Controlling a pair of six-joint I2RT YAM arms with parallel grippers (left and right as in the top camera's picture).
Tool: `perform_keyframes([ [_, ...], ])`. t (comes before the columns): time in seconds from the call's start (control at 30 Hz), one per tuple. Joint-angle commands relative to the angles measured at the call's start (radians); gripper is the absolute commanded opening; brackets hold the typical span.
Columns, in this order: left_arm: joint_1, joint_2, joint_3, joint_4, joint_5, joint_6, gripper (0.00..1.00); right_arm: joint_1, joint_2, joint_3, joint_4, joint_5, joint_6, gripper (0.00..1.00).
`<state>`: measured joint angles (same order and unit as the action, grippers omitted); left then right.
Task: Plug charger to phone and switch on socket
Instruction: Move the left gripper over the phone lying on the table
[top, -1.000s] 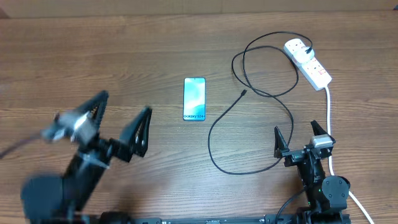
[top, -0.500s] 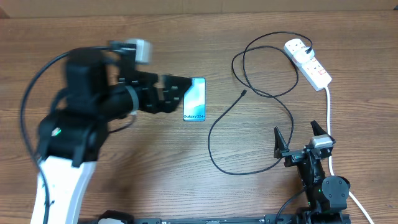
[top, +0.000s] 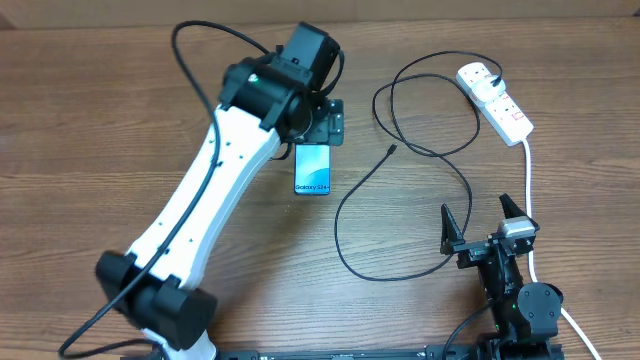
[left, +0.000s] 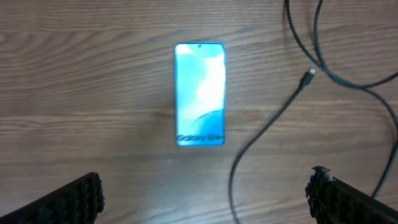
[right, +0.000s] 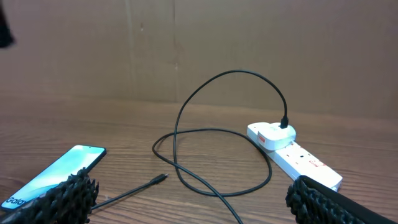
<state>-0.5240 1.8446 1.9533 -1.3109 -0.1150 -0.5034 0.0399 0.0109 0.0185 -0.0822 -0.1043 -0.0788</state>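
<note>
The phone (top: 312, 172) lies flat at the table's middle, its screen lit; its far end is hidden under my left gripper (top: 323, 128). In the left wrist view the phone (left: 200, 93) lies below and ahead of my open, empty left gripper (left: 205, 175). The charger (top: 400, 200) loops right of the phone, with its connector tip (top: 391, 151) loose on the table (left: 309, 73) and its other end plugged into the socket (top: 497, 100). My right gripper (top: 475, 207) is open and empty at the front right. Its view (right: 189, 183) shows the phone (right: 56, 171), the connector tip (right: 160, 178) and the socket (right: 301, 157).
The socket's thick white cord (top: 528, 190) runs down the right side past my right arm. A cardboard wall (right: 199, 43) stands behind the table. My left arm's white link (top: 215, 190) spans the table's left middle.
My left arm has swung from the front left down and across to hover over the phone. The right arm, cable and phone have not moved.
</note>
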Motion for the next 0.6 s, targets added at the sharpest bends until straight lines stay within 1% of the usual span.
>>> perform_keyframes([
  [0.0,-0.001,0.045,0.030,0.017,0.084,-0.060,1.00,-0.002,-0.005,-0.010,0.005,0.006,-0.001,1.00],
  [0.23,-0.002,0.143,0.030,0.133,0.090,-0.062,1.00,-0.002,-0.005,-0.010,0.005,0.006,-0.001,1.00],
  [0.57,0.009,0.299,0.029,0.133,0.089,-0.074,1.00,-0.002,-0.003,-0.010,0.005,0.006,-0.001,1.00],
])
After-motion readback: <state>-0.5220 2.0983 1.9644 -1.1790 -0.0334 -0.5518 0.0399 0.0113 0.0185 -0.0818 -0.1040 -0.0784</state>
